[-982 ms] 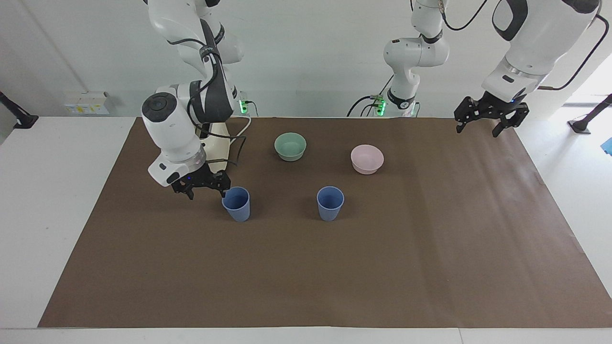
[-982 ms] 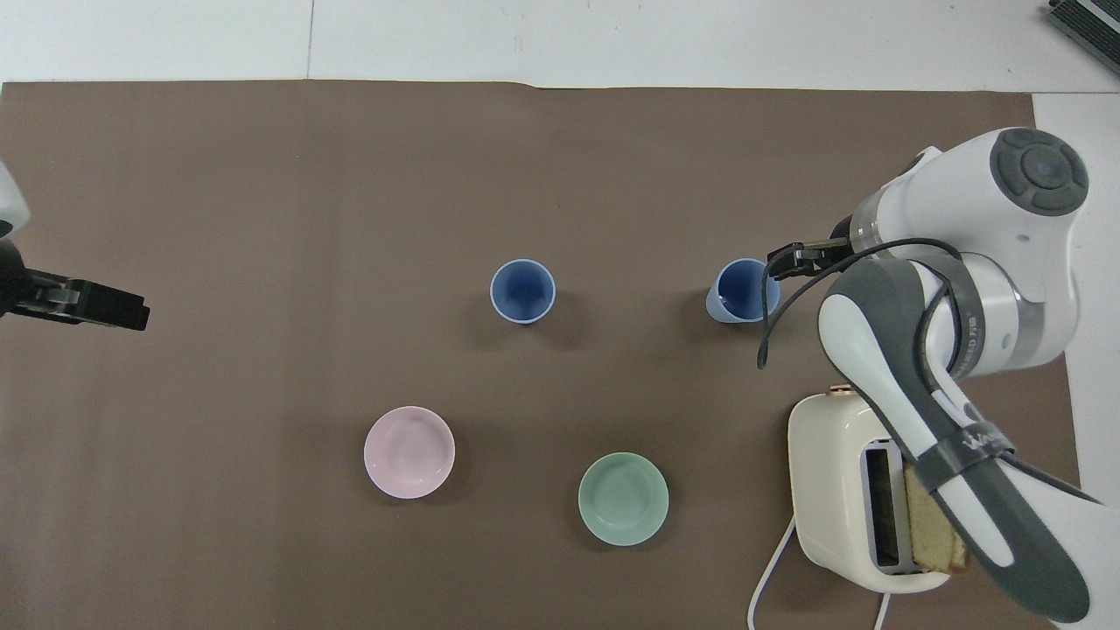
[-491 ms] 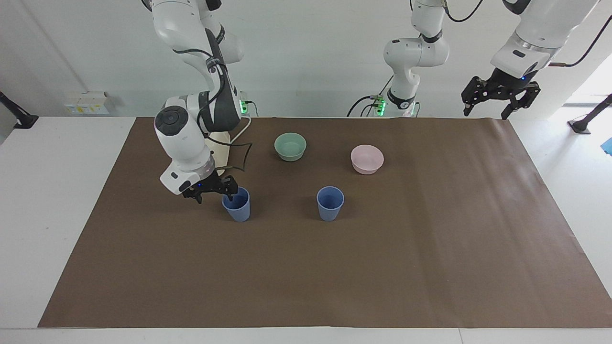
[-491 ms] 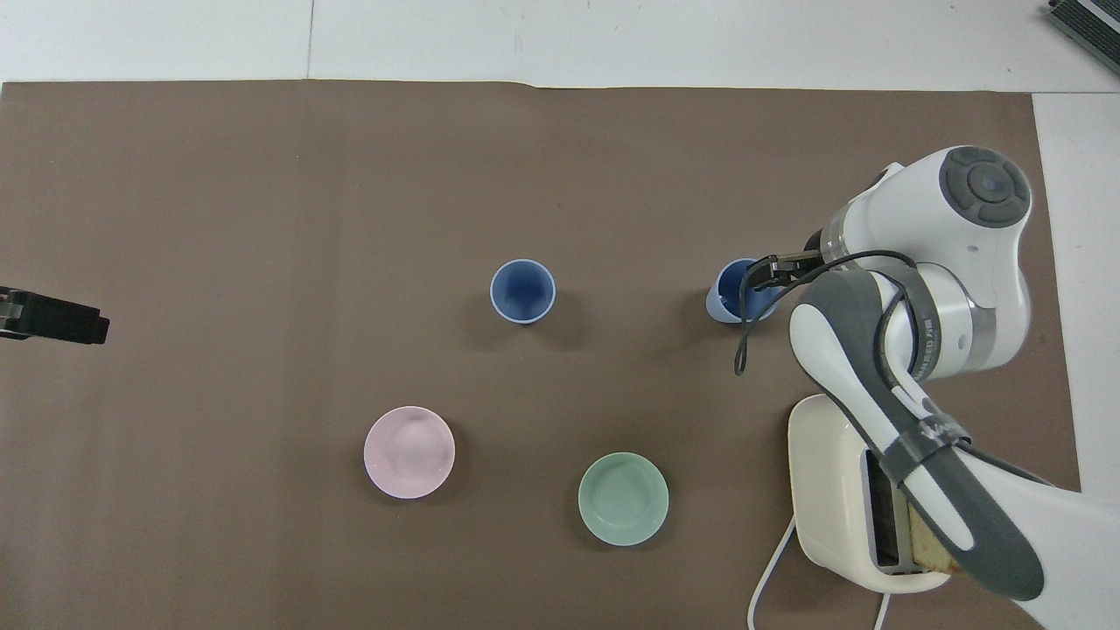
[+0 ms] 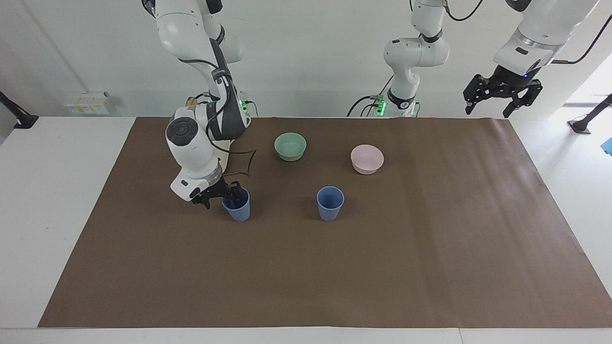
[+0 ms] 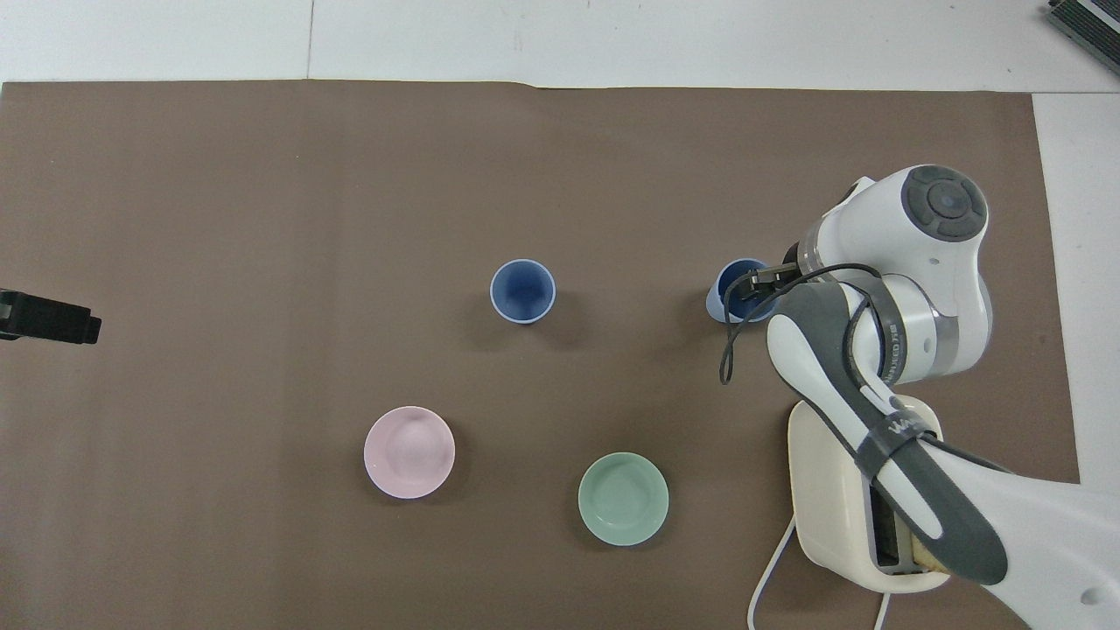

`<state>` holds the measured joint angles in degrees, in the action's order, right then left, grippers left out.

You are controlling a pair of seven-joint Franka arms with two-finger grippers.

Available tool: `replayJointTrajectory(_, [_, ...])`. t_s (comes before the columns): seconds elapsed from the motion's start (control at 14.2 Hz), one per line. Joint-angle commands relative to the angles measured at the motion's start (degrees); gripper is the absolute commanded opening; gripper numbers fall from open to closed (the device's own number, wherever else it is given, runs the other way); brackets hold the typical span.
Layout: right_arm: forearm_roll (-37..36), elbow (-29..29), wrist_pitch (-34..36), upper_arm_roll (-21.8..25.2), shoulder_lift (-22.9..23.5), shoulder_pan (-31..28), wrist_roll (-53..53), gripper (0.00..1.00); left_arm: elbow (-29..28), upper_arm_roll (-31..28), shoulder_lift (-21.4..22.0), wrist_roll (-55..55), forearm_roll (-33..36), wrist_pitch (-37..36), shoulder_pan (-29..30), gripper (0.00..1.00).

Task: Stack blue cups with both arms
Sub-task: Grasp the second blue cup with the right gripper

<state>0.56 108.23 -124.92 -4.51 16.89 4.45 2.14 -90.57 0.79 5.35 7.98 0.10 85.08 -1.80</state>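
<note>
Two blue cups stand upright on the brown mat. One cup [image 5: 330,204] [image 6: 522,291] is mid-table. The other cup [image 5: 237,209] [image 6: 733,302] is toward the right arm's end. My right gripper [image 5: 222,196] [image 6: 768,278] is low at this cup's rim and open. One finger reaches over the cup's mouth and the other is outside its wall, on the side toward the right arm's end. My left gripper [image 5: 502,93] [image 6: 48,317] is open and empty, held high over the table's edge at the left arm's end, and waits.
A green bowl [image 5: 290,145] [image 6: 623,499] and a pink bowl [image 5: 366,158] [image 6: 409,452] sit nearer to the robots than the cups. A cream toaster [image 6: 827,490] with bread in its slot stands under the right arm.
My right gripper has moved lower and sideways onto the cup's rim. My left gripper has risen and drawn back toward the left arm's end.
</note>
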Motion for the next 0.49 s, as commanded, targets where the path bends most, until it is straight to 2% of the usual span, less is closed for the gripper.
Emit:
replayJointTrajectory(0.0, [1.38,-0.21,-0.76,-0.59,0.07,0.38,-1.43,0.0,-0.57,0.62,0.54,-0.68,-1.42,1.14,1.62,1.0])
replayJointTrajectory(0.42, [1.55,-2.31,0.81,-0.68,0.16,0.56,-1.52,0.0,-2.42,0.71,0.71,-2.53,-3.0,2.28,1.27,1.0])
